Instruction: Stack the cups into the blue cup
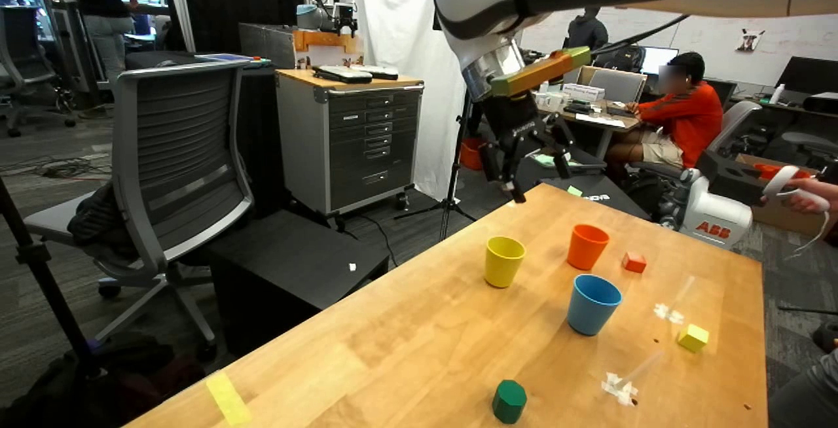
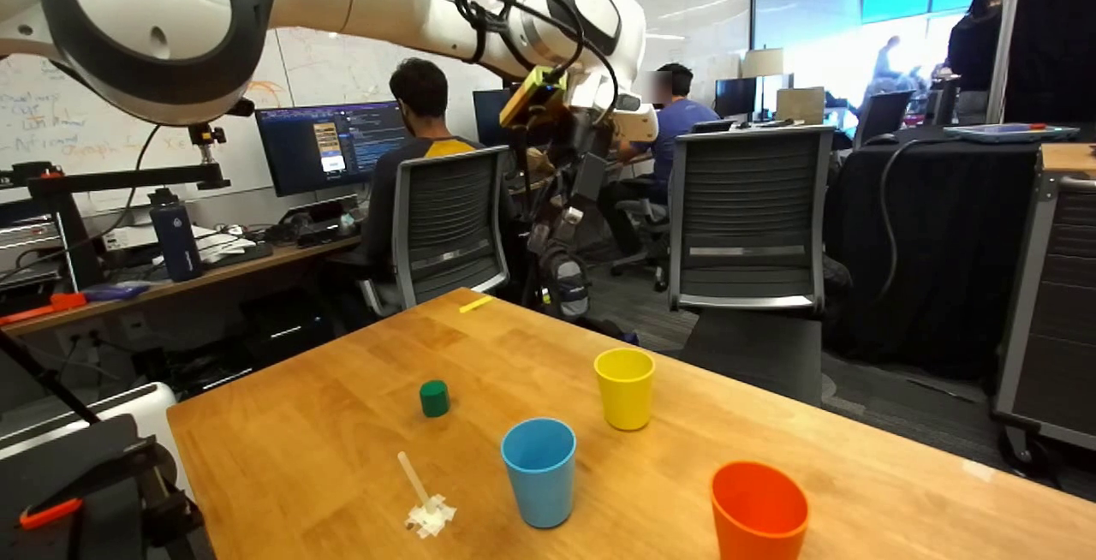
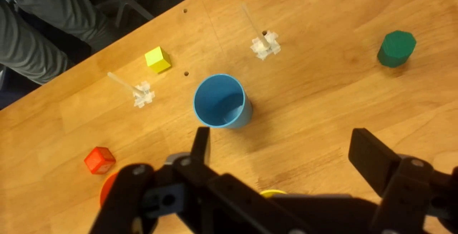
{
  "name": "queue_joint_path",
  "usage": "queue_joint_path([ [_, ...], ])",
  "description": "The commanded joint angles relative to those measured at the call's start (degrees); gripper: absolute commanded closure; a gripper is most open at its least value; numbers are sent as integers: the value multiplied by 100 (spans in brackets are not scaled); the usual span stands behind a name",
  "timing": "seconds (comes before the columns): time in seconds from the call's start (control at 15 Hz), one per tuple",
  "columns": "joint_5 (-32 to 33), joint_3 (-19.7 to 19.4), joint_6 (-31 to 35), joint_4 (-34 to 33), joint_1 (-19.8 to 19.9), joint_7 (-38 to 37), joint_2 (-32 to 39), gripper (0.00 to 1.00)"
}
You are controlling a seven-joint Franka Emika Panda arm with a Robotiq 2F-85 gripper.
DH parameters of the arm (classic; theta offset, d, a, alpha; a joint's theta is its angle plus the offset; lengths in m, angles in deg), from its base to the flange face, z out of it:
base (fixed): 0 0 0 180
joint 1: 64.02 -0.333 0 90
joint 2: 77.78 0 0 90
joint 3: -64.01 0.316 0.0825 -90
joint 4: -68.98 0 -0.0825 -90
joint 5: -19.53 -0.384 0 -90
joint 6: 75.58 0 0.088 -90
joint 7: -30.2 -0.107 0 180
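Observation:
The blue cup stands upright on the wooden table, also in an exterior view and in the wrist view; it looks empty. The yellow cup and the orange-red cup stand upright and apart from it and from each other. They also show in an exterior view, the yellow cup behind the orange-red cup. In the wrist view the gripper hides most of the yellow cup and the orange-red cup. My gripper is open and empty, well above the table; its fingers are wide apart.
A red block lies near the orange-red cup, a yellow block near the blue cup. A dark green piece stands farther off. Two thin sticks are taped to the table. A person's legs are beside the table edge.

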State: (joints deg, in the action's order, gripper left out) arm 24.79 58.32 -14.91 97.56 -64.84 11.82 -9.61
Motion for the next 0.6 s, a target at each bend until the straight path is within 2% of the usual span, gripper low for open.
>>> queue_joint_path([
  [0.0, -257, 130, -903, -71, 131, 109, -506, 0],
  [0.2, -390, 129, -1831, -13, 157, 254, -888, 0],
  [0.27, -510, 139, -1394, 1072, 161, 138, -1404, 0],
  [0.53, -909, 229, -1516, 1868, 246, 70, -1971, 0],
])
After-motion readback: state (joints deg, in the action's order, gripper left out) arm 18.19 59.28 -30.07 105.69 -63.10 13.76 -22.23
